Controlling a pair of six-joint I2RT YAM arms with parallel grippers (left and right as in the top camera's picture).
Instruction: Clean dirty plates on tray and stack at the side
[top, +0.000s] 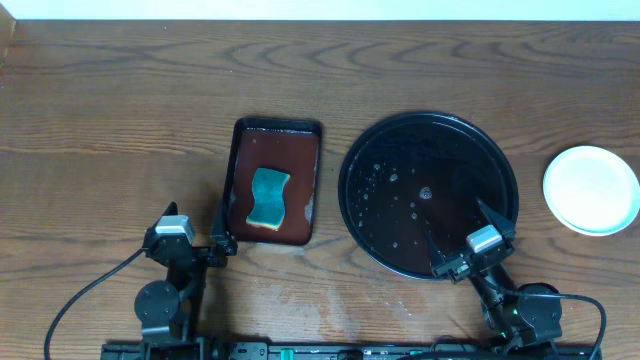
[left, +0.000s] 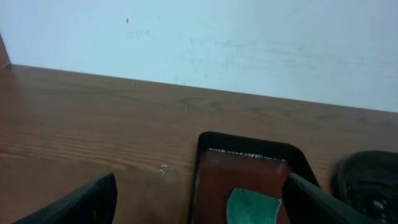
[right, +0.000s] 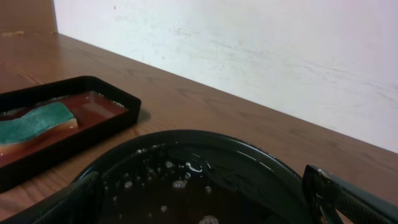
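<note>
1. Landmark: black tray (top: 400, 160), large, round, with a raised rim, on the wooden table (top: 120, 100). Floor is wet and glossy with scattered droplets (top: 392, 177). The right wrist view shows the same beads of water on its floor (right: 205, 149).
2. Pale plate (top: 591, 190): on the table right of the black tray, close to its rim but not touching. Top face is an even white with a faint mint edge. Cannot tell from above whether more plates lie under it.
3. Small reddish-brown tray (top: 290, 160): rectangular, just left of the black tray with a narrow gap between them. Its floor looks wet and red-brown (right: 93, 106).
4. Sponge (top: 268, 198): green, lying flat inside the small tray, in the half nearer the arms.
5. Left gripper (top: 222, 228): left of the black tray, at the near-left corner of the small tray. Jaws spread wide and holding nothing. In the left wrist view (left: 202, 180) the two fingers (left: 81, 202) frame the small tray (left: 249, 168) and the sponge (left: 252, 208).
6. Right gripper (top: 462, 232): above the near-right part of the black tray. Jaws wide apart and holding nothing. In the right wrist view (right: 202, 177) the fingers (right: 348, 199) sit to either side of the tray floor.
</note>
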